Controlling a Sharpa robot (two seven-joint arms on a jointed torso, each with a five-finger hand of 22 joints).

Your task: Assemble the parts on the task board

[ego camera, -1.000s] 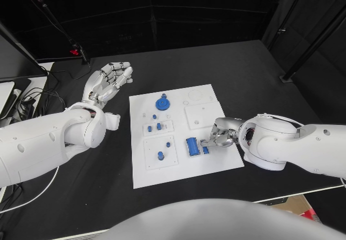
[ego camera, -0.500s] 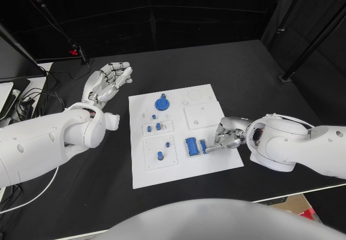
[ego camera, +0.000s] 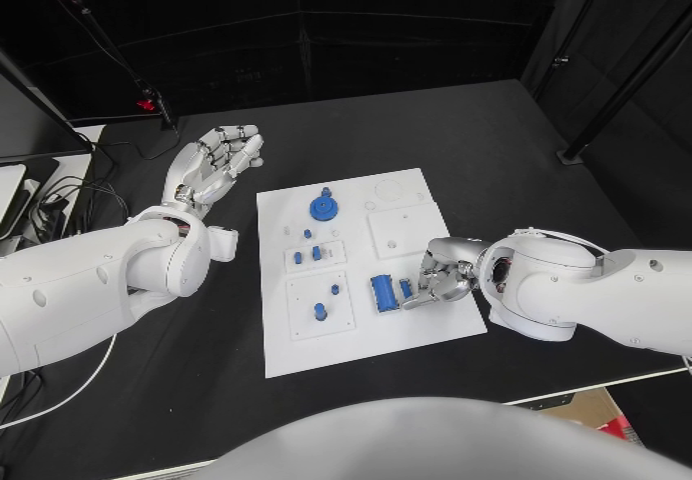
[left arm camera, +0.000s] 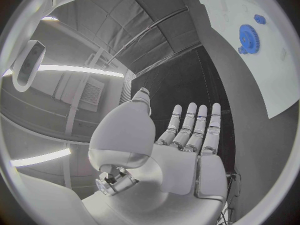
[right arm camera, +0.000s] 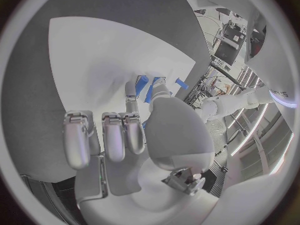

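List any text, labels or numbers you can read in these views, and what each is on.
None can be read with confidence.
Task board: plain white, no printing.
Blue gear and the other blue parts: no markings.
Robot's white body in the right wrist view: faint dark lettering, too small and blurred to read.

No text, label, brand, number or sign can be read anywhere on my board [ego camera: 418, 330], its parts or my arms. In my right wrist view, a faint dark mark sits on a white casing [right arm camera: 279, 93] at the rim, too small and bent to make out.
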